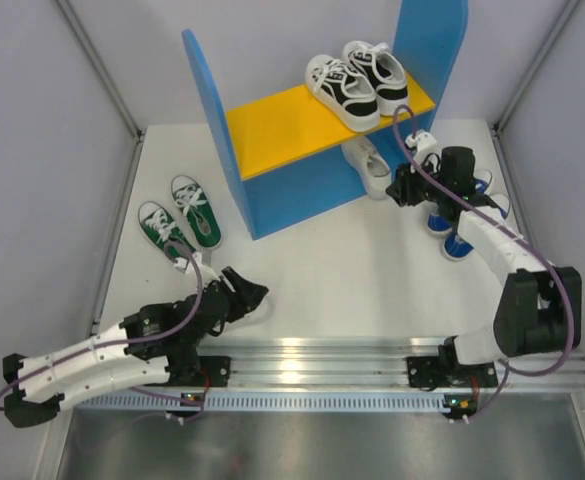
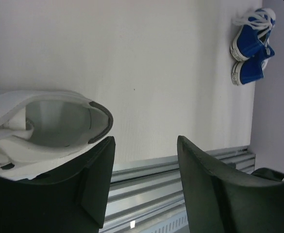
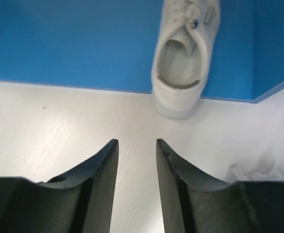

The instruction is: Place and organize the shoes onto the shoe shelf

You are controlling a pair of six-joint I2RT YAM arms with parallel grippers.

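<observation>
The shoe shelf point(image 1: 272, 125) has blue side panels and a yellow board. One white shoe point(image 1: 375, 168) lies under the board; in the right wrist view it point(image 3: 183, 58) is heel-first just ahead of my open, empty right gripper point(image 3: 137, 141), which hovers beside the shelf point(image 1: 402, 188). The other white shoe point(image 2: 49, 126) lies on the table below my left gripper; the jaws are open with nothing between them. In the top view that gripper point(image 1: 255, 295) mostly covers it. The green pair point(image 1: 180, 222) sits left of the shelf. The blue pair point(image 1: 455, 232) lies under my right arm.
A black-and-white pair point(image 1: 357, 82) stands on the right half of the yellow board. Grey walls enclose the table on both sides. The metal rail point(image 1: 312, 360) holding the arm bases runs along the near edge. The blue pair point(image 2: 251, 48) also shows in the left wrist view.
</observation>
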